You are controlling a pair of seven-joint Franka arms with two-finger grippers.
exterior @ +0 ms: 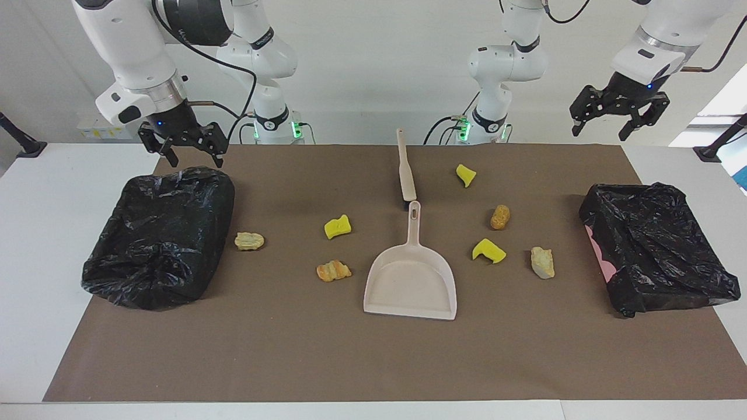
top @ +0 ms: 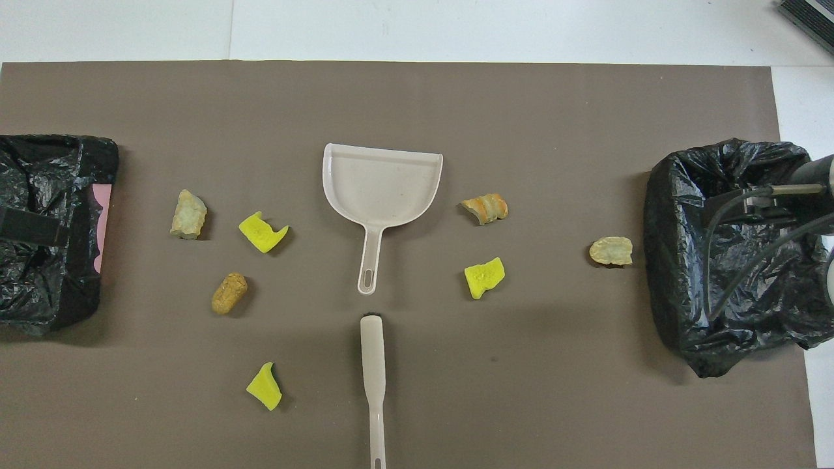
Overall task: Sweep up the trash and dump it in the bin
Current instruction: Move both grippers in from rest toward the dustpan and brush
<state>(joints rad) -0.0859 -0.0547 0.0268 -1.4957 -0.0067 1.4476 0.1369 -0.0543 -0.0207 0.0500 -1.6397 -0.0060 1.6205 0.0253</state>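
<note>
Currently all seven trash scraps lie loose on the brown mat (exterior: 373, 361). Toward the left arm's end: yellow sponge piece (exterior: 465, 175), brown lump (exterior: 500, 217), second yellow sponge piece (exterior: 488, 251), pale crusty lump (exterior: 542, 262). Toward the right arm's end: third yellow sponge piece (exterior: 337, 227), orange-brown lump (exterior: 333, 270), tan lump (exterior: 249, 241).

Dustpan (exterior: 411, 286) sits mid-table, handle pointing at the robots. Brush (exterior: 405, 169) lies nearer the robots, in line with it, long axis running straight away from them.

Left gripper (exterior: 620, 119) hangs released, holding nothing, above the table edge near the black-bagged bin (exterior: 659, 251). Right gripper (exterior: 189, 149) likewise released, over the edge of the other bagged bin (exterior: 157, 233). Both tools lie well apart from either; neither arm is clearly nearer.

Facing view shows both grippers' height; overhead view shows the right gripper and its cabling, and part of the left gripper.
</note>
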